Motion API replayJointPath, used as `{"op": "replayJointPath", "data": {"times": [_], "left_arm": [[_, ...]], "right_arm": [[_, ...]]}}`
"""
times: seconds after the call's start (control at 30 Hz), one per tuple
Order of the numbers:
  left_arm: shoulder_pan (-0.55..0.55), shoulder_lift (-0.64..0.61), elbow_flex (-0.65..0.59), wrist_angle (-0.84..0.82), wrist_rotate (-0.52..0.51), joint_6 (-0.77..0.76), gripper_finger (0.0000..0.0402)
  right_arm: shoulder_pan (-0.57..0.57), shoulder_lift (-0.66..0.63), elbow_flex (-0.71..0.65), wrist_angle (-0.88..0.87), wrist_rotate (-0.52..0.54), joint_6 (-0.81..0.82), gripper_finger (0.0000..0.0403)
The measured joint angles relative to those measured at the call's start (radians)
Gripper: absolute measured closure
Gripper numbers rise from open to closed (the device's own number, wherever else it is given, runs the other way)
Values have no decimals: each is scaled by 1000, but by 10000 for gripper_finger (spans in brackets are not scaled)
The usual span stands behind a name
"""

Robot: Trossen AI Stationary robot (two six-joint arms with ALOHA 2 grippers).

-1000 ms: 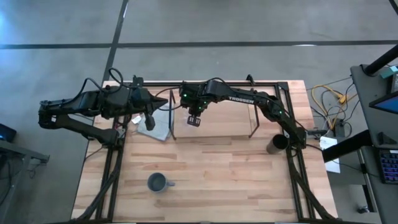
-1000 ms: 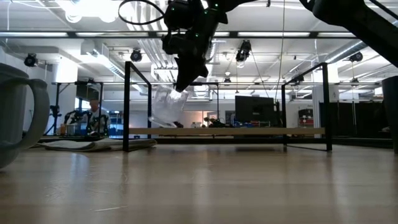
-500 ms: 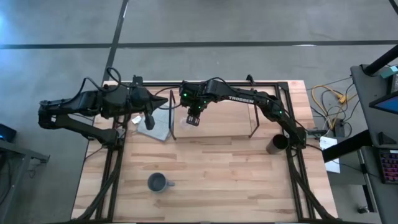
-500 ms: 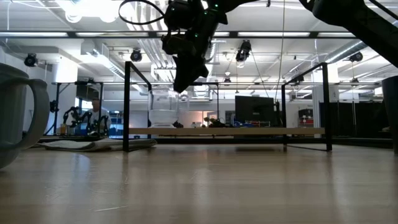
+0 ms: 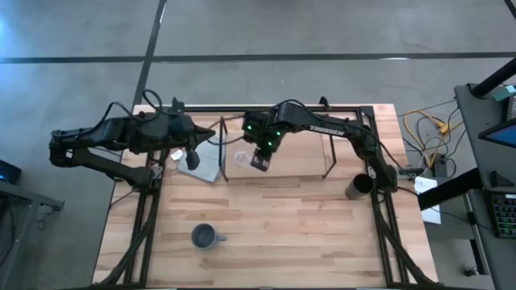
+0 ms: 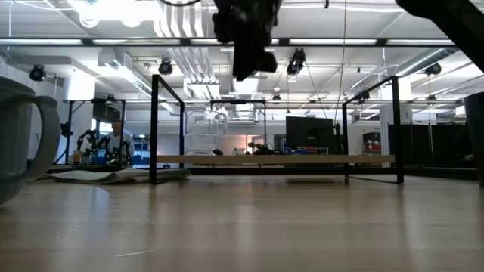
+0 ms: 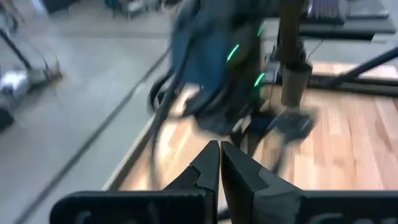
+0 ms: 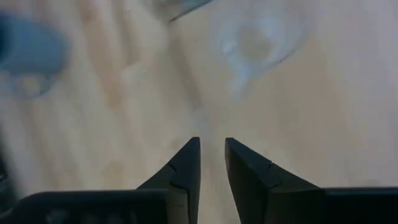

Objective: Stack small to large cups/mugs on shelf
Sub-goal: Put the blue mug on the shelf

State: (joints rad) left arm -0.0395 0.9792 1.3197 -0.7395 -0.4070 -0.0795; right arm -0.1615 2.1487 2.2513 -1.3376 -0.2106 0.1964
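Note:
The small clear cup (image 5: 241, 155) stands upright on its base on the left end of the light-wood shelf (image 5: 290, 165). It also shows in the low view (image 6: 204, 134) and in the right wrist view (image 8: 258, 34). My right gripper (image 5: 260, 163) hangs above the shelf just right of the cup, open and empty, its fingers (image 8: 186, 165) a little apart. The blue-grey mug (image 5: 203, 236) stands on the table near its front. The dark cup (image 5: 359, 187) stands at the right edge. My left gripper (image 5: 193, 159) is shut and empty over the grey cloth.
A grey folded cloth (image 5: 205, 161) lies left of the shelf, under my left gripper. Black wire end frames (image 5: 224, 161) stand at both shelf ends. A black frame (image 5: 379, 161) runs round the table. A person (image 6: 115, 140) sits in the room beyond.
My right gripper has set the clear cup down and let go. The cup hung tilted below the fingers a second ago and now stands upright on the shelf. The gripper has then gone up and toward the table's right edge, away from the cup.

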Motion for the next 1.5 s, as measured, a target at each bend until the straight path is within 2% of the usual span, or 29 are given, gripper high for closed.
{"op": "replayJointPath", "data": {"times": [0.07, 0.27, 0.37, 0.47, 0.67, 0.83, 0.93, 1.1, 1.37, 1.5], "left_arm": [[0, 1, 0, -55, 28, -86, 401], [-21, 4, -1, -238, 266, -314, 401], [-55, 15, -1, -318, 276, -355, 401], [-98, 38, -1, -369, 289, -359, 401], [-255, 126, -6, -434, 436, -351, 401], [-418, 221, -17, -430, 436, -390, 401], [-473, 286, -18, -426, 402, -437, 401], [-501, 385, -18, -417, 383, -446, 401], [-501, 532, -18, -395, 375, -541, 401], [-497, 586, -12, -362, 424, -531, 401]], "right_arm": [[33, -22, 0, -47, -20, 27, 337], [156, -74, -1, -162, -24, 40, 333], [219, -106, -1, -159, -4, 40, 333], [277, -135, -1, -157, 97, 40, 335], [362, -214, -1, -157, 312, 167, 329], [413, -274, -4, -158, 476, 271, 322], [439, -304, -5, -156, 524, 288, 321], [459, -326, -6, -154, 526, 327, 326], [497, -330, -6, -155, 526, 326, 333], [516, -330, -6, -156, 526, 326, 331]]}}
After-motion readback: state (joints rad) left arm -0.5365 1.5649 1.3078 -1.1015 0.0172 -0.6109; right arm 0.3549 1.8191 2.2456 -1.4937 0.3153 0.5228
